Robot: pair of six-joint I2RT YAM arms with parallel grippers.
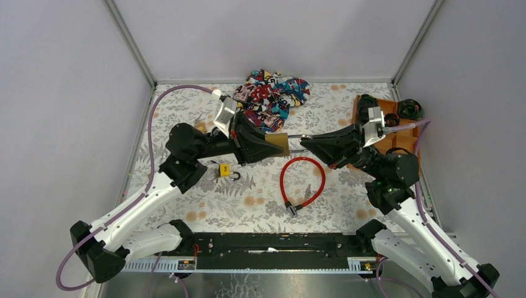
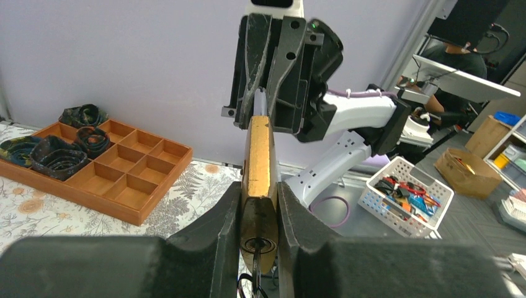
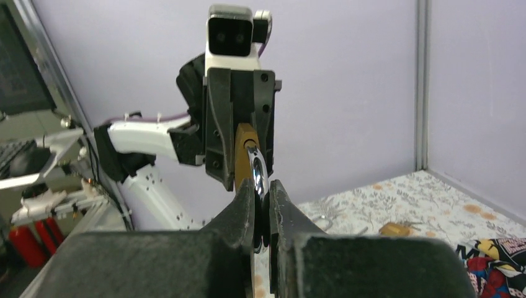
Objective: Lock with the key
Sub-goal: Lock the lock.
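Top external view shows the left gripper (image 1: 277,146) with its fingers closed partway, clamping the body of a brass padlock (image 1: 283,142). The padlock is held in the air over mid-table, between the patterned cloth (image 1: 270,93) and the red cable lock (image 1: 303,159). Just right of it, the right gripper (image 1: 304,144) has its fingers pinched almost together on the shackle (image 3: 257,171).

Padlock (image 2: 259,155), brass: flanks covered by the fingers of the left end effector (image 2: 258,194); keyhole face blurred.
Silver piece (image 3: 257,169): foot buried between the fingers of the right end effector (image 3: 262,194); key or shackle, cannot tell.
Small yellow lock (image 1: 224,169) on desk (image 1: 260,205): too small for detail.
Tray (image 2: 131,192): left end cut off; contents blurred.
Patterned cloth (image 3: 496,264): cropped at the corner.
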